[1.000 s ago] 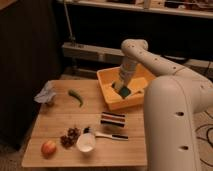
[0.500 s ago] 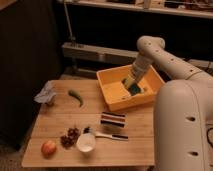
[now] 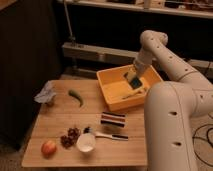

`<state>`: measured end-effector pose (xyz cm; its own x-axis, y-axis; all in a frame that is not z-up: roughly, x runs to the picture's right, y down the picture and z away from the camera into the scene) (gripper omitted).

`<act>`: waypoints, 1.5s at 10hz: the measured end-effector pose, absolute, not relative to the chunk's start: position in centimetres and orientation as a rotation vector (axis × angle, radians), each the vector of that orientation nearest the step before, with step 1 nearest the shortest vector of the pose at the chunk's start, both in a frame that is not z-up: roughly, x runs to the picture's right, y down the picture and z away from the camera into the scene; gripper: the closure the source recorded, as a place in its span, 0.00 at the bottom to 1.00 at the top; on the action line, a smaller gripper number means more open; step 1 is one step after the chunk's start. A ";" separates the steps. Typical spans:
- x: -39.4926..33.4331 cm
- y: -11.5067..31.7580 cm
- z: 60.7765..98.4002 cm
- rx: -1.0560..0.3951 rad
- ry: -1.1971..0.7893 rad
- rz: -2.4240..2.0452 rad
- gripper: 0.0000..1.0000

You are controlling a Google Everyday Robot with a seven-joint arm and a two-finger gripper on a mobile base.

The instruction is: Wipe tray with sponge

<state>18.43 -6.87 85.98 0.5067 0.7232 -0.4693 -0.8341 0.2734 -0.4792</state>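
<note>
If it pressed the sponge (image 3: 133, 79) clamped in its jaws against the far floor of the tray (image 3: 111, 96), the gripper (image 3: 134, 76) would risk shoving the light tray across the worktop (image 3: 60, 125).

Yellow-orange tray (image 3: 111, 97), teal-faced sponge (image 3: 133, 79), dark-and-white striped block (image 3: 113, 120), green pepper (image 3: 76, 96)

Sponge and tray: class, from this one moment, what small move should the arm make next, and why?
Probably lower the sponge and drag it along the floor of the tray toward its unwiped near-left end. The gripper is up above the floor of the tray near its far right side, shut on the sponge, so grasping seems done. A pale object lies on the tray floor just beside it, so the stroke should skirt that.
</note>
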 end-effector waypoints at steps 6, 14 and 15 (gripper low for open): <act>15.6 -7.5 88.8 -0.780 0.189 1.015 1.00; 9.3 -3.4 88.5 -0.852 0.183 0.861 1.00; 8.9 -2.6 88.0 -0.864 0.182 0.844 1.00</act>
<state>8.88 -2.59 87.97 0.6713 0.5800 -0.4615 -0.7185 0.3566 -0.5971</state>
